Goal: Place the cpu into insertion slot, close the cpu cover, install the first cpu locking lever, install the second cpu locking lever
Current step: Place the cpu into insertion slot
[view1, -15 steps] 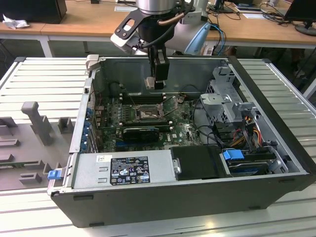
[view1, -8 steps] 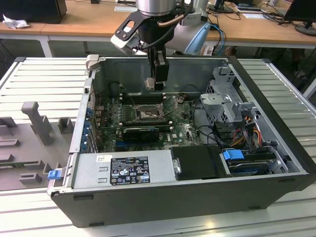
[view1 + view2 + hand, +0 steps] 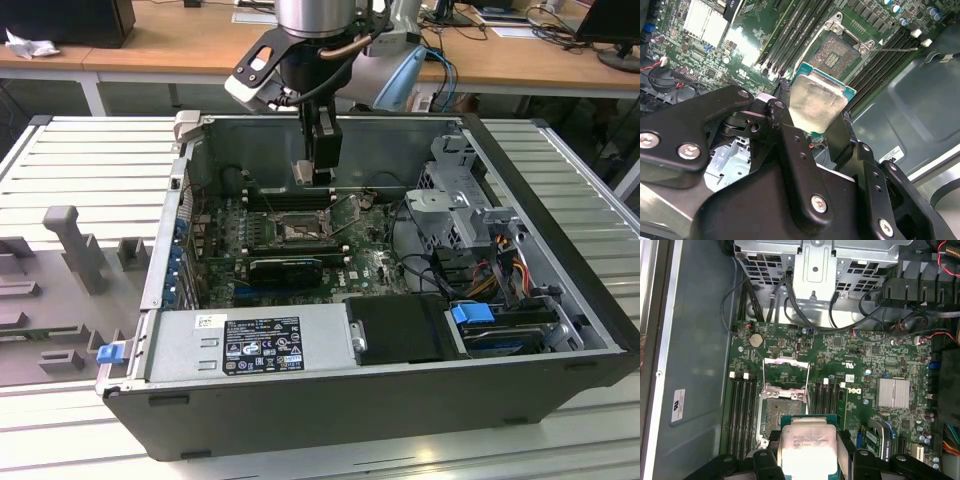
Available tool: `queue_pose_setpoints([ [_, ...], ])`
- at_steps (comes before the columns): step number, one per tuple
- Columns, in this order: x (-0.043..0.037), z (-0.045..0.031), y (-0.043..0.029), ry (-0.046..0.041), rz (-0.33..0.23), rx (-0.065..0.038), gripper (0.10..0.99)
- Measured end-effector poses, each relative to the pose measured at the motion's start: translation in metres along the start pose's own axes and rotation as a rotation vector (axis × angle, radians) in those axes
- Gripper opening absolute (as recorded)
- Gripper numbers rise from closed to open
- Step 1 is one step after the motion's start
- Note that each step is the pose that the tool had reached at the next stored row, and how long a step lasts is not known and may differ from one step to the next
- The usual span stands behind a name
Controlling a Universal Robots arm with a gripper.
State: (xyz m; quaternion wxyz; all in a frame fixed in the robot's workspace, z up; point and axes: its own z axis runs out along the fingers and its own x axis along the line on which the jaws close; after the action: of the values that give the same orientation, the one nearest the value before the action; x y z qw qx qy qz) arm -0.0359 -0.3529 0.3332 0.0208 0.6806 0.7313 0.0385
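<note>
Hand pinched the cpu btwn its fingers, held above the insertion slot, not touching it; cpu cover stood open beside slot on green motherboard.

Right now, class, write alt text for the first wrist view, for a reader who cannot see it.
The gripper holds the cpu by its edges above the green motherboard, close to the open insertion slot. The cpu cover is swung open on the slot's side away from the cpu, and black memory slots flank the slot.
</note>
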Motion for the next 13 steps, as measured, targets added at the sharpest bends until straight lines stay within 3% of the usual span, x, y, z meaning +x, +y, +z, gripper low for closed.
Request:
queue_pose_setpoints([
  [10,0.0027,0.0096,-0.0006,-0.0002,0.002,0.000,0.529],
  [13,0.0037,0.0152,-0.0010,-0.0031,0.037,0.000,0.529],
])
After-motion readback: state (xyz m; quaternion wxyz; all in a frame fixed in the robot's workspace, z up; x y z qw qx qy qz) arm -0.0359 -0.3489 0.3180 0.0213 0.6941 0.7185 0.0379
